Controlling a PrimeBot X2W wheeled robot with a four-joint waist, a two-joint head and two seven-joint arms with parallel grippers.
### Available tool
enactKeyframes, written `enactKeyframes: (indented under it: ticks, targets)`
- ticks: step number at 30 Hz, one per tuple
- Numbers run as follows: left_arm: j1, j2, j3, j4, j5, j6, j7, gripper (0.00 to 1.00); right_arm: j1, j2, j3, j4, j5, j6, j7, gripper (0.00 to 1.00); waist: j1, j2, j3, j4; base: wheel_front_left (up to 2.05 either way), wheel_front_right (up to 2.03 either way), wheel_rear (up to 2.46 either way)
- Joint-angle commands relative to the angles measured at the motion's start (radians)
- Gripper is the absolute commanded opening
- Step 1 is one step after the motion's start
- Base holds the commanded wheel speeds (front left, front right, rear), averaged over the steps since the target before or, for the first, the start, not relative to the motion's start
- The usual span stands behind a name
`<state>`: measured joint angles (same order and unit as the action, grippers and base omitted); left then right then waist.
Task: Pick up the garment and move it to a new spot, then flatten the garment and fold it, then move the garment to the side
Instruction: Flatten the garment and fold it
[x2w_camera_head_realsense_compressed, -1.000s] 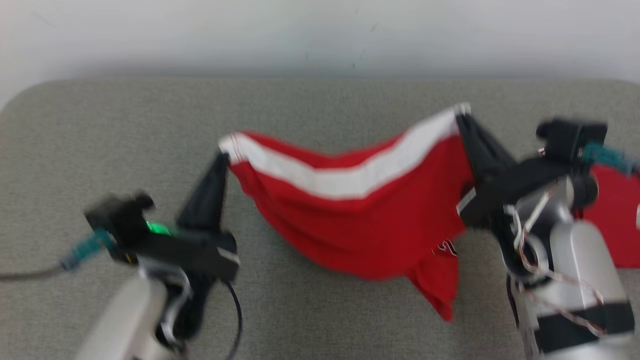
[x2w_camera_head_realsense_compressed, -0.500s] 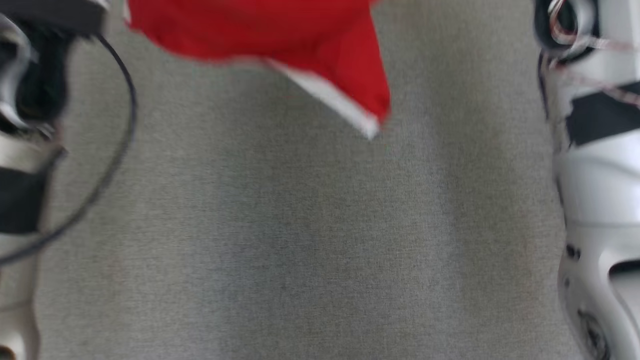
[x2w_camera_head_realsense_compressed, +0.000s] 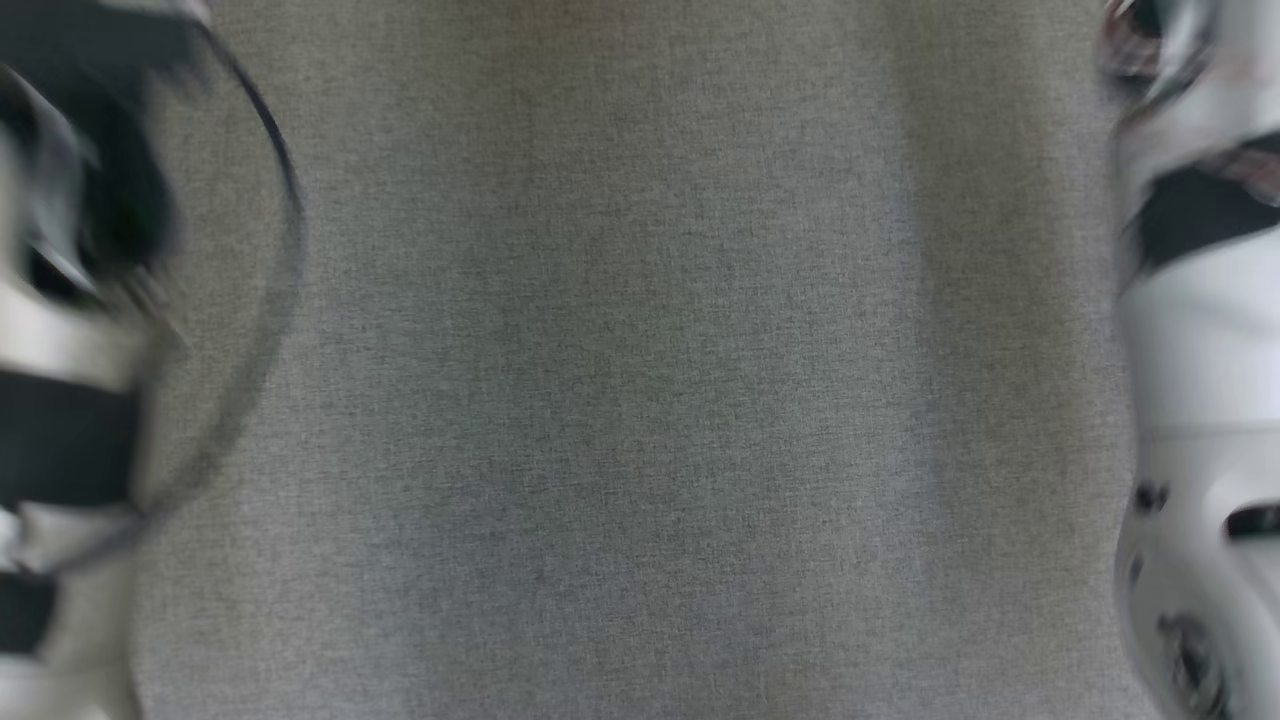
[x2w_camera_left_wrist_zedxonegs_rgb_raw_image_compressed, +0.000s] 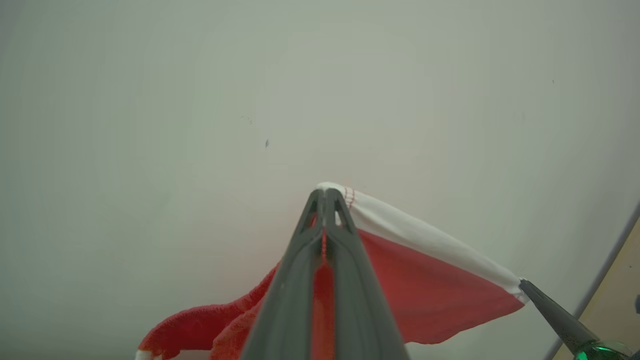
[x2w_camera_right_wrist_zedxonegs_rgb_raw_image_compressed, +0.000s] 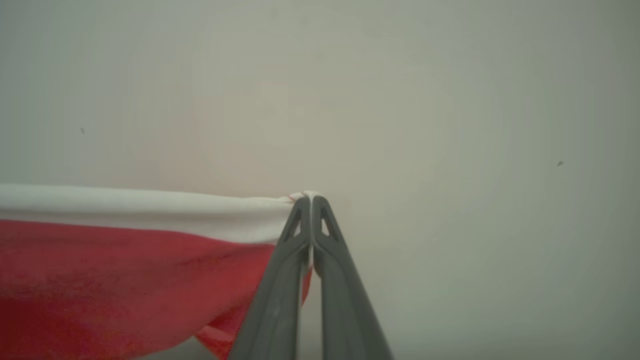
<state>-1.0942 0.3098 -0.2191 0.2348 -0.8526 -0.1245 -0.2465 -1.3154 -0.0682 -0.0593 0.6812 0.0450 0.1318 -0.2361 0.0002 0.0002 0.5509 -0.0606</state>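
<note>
Both ends of the white band (x2w_camera_right_wrist_zedxonegs_rgb_raw_image_compressed: 150, 212) on the red garment (x2w_camera_left_wrist_zedxonegs_rgb_raw_image_compressed: 430, 277) are pinched, one by the left gripper (x2w_camera_left_wrist_zedxonegs_rgb_raw_image_compressed: 325, 199) and one by the right gripper (x2w_camera_right_wrist_zedxonegs_rgb_raw_image_compressed: 311, 201), holding it aloft, seemingly before a pale wall (x2w_camera_left_wrist_zedxonegs_rgb_raw_image_compressed: 150, 100). Stretching it tighter could pull a thin bite free.

Soft, even, rather dim light falls on the grey tabletop (x2w_camera_head_realsense_compressed: 640, 400), with faint shadow bands toward its right side. Motion blur smears the left forearm (x2w_camera_head_realsense_compressed: 60, 330) and the right forearm (x2w_camera_head_realsense_compressed: 1200, 330). Both wrist views darken at the corners, and the garment (x2w_camera_right_wrist_zedxonegs_rgb_raw_image_compressed: 100, 280) looks soft and grainy.
</note>
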Motion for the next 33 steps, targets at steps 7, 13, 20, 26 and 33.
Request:
enactKeyframes:
  ticks: [7,13,20,26,33]
  targets:
    - [0.327,-0.044,-0.039,0.026,0.047,-0.006,-0.020,0.00,0.257,-0.030,0.162,0.065,0.075,-0.003,0.049,0.00,-0.0002,-0.0002,-0.080,0.027,0.00,0.00,0.00]
    - [0.613,-0.070,-0.012,-0.021,0.044,-0.005,-0.019,0.00,0.530,-0.096,0.254,-0.042,0.202,-0.003,0.120,0.00,-0.0002,-0.0002,-0.201,0.036,0.00,0.00,0.00]
    - [0.871,-0.103,0.022,-0.077,0.075,-0.004,-0.019,0.00,0.854,-0.125,0.157,-0.296,0.241,-0.003,0.258,0.00,-0.0002,-0.0002,-0.333,0.054,0.00,0.00,0.00]
    - [1.004,-0.116,-0.040,-0.113,0.130,-0.004,-0.019,0.00,1.145,-0.096,0.087,-0.598,0.201,-0.003,0.448,0.00,-0.0002,-0.0002,-0.415,0.077,0.00,0.00,0.00]
    - [1.165,-0.110,-0.034,-0.192,0.193,-0.004,-0.019,0.00,1.395,-0.076,0.049,-0.926,0.176,-0.003,0.692,0.00,-0.0002,-0.0002,-0.445,0.061,0.00,0.00,0.00]
